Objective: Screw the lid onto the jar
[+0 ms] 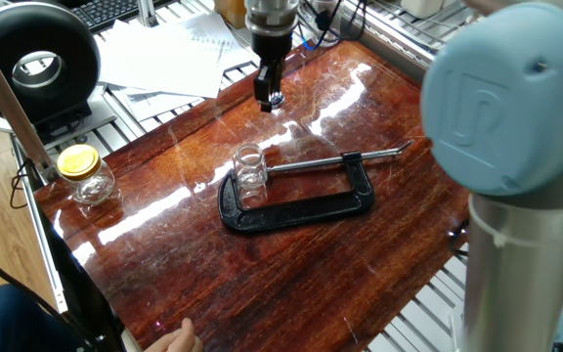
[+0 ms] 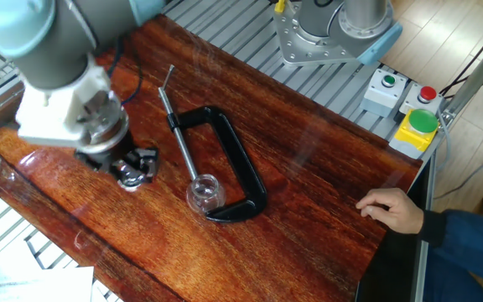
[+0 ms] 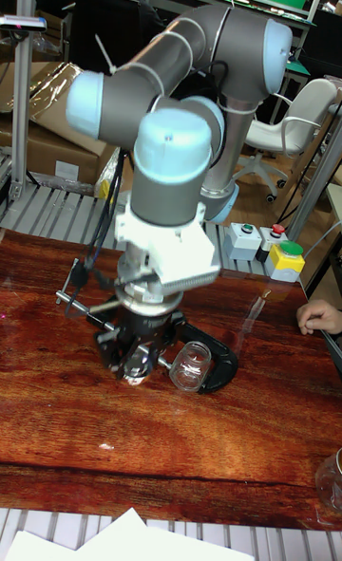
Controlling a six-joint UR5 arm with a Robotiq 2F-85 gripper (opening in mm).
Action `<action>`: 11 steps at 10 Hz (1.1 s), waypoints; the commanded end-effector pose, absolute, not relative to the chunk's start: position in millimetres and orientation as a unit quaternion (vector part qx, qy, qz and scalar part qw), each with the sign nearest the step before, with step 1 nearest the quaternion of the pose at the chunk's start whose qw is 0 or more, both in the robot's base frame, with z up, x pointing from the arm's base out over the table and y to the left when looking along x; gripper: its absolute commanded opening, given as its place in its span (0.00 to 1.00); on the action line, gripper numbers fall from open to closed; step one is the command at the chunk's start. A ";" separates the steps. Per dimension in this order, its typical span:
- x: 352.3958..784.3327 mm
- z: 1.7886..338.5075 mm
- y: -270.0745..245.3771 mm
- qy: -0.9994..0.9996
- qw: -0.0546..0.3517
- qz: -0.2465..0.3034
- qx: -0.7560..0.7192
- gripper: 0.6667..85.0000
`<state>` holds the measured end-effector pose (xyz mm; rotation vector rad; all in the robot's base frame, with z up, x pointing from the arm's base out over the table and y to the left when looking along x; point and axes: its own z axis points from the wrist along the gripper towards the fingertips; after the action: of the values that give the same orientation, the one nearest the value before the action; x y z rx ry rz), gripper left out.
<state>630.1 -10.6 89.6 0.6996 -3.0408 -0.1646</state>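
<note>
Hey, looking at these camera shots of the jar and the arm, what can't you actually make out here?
- The lid: too small and glassy at the pincer tips in one fixed view; I cannot confirm it is held.
- Pincer jaws: open or shut is unclear in the other fixed view, partly under the wrist.
- The jar: its threads are blurred in the tall fixed view.
- The clamp: mostly hidden behind the arm there.
</note>
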 end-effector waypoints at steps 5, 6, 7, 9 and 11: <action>642.7 100.1 -32.4 -0.982 -0.035 0.003 0.185 0.01; 641.1 100.2 -24.1 -0.983 -0.035 -0.014 0.180 0.01; 634.4 100.2 -16.9 -0.985 -0.025 -0.030 0.169 0.01; 614.9 99.9 -22.8 -0.987 0.015 -0.025 0.159 0.01; 615.5 99.8 -24.4 -0.992 0.015 -0.021 0.120 0.01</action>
<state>620.8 -25.1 98.2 0.4882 -3.0933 -0.0523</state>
